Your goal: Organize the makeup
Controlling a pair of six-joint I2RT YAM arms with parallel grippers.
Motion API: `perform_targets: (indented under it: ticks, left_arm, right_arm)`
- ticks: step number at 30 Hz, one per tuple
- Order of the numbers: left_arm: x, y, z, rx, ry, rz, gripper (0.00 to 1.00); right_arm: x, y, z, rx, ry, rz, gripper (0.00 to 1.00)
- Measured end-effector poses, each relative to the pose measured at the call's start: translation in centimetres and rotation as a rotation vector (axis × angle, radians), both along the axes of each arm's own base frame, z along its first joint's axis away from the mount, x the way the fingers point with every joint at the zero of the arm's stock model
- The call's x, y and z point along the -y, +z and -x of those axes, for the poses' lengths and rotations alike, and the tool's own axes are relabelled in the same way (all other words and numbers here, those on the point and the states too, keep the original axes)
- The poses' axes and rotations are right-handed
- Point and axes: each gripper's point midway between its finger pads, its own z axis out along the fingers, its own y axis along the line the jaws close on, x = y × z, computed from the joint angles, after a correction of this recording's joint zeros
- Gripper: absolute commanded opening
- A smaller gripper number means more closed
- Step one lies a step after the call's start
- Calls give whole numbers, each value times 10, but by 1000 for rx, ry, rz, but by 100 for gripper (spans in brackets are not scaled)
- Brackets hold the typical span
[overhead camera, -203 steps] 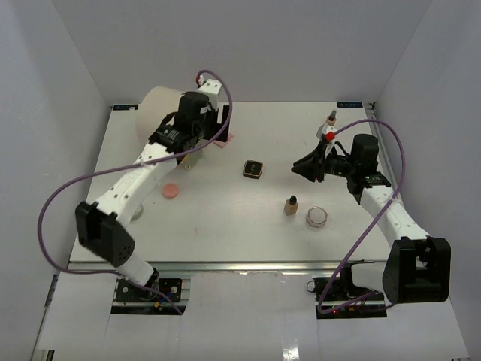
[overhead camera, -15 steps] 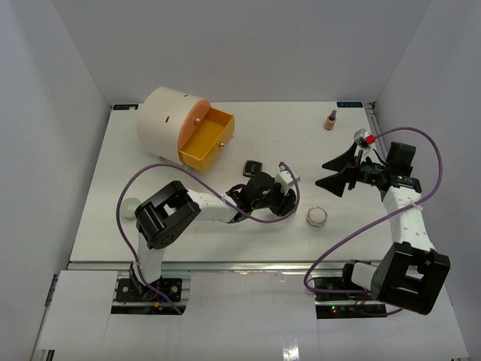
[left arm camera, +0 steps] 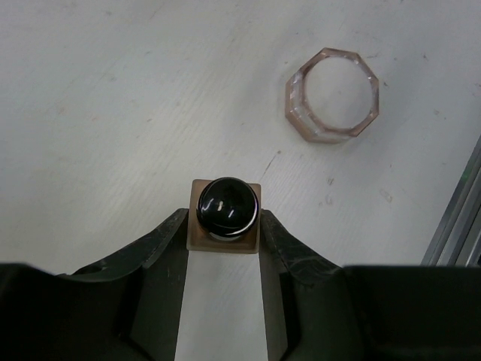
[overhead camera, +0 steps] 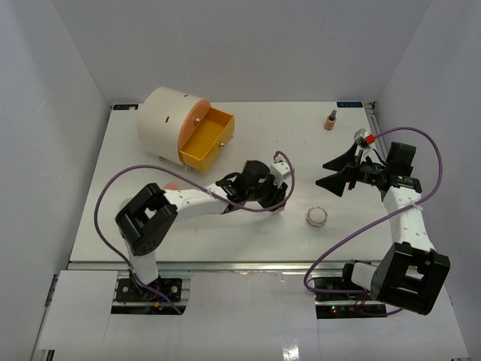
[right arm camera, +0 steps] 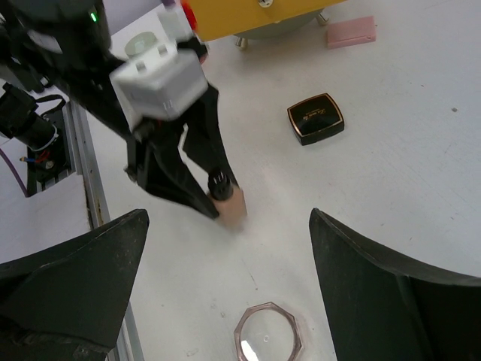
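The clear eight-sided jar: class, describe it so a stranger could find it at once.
On the white table, look toward the near edge, right of centre. Just right of the left gripper, shut on a tan square bottle with a black cap, lies the clear eight-sided jar. It alone is see-through, with a pinkish rim.

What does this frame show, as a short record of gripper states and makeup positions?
left gripper: shut on tan square bottle with black round cap
right gripper: open, holding nothing
clear octagonal jar: on the white table, apart from the held bottle
black-gold square compact: flat on the table
second tan bottle: upright near the far right corner
large cream cylinder: orange-yellow drawer pulled open
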Motion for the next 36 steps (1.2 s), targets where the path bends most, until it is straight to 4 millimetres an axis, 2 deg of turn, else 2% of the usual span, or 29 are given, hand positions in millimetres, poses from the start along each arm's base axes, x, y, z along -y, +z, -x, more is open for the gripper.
perform_targets:
  ticks: [2, 10, 12, 14, 17, 21, 25, 32, 34, 36]
  left_arm:
    - [-20, 23, -11, 7, 46, -21, 0]
    - [-111, 160, -96, 194, 377, -28, 0]
    - [-134, 183, -110, 232, 461, -52, 0]
    - [-154, 194, -121, 255, 530, -96, 0]
    - [-178, 200, -133, 260, 607, -188, 0]
    - [-197, 195, -150, 248, 676, -316, 0]
    - [-207, 179, -163, 230, 714, -447, 1]
    - [-224, 157, -174, 224, 745, -642, 5]
    - [-229, 153, -176, 232, 757, -683, 8]
    - [-236, 150, -177, 237, 769, -720, 14]
  right_arm:
    - [1, -1, -1, -1, -6, 5, 93]
    - [1, 1, 0, 5, -16, 14, 93]
    - [1, 2, 0, 6, -17, 14, 93]
    - [2, 1, 0, 6, -18, 14, 93]
    - [2, 1, 0, 3, -20, 12, 93]
    - [2, 0, 1, -7, -21, 9, 93]
    - [2, -1, 1, -10, -21, 7, 93]
    - [1, -1, 2, -17, -20, 4, 92]
    - [1, -1, 2, -18, -19, 2, 92]
    - [1, -1, 2, -19, -19, 1, 92]
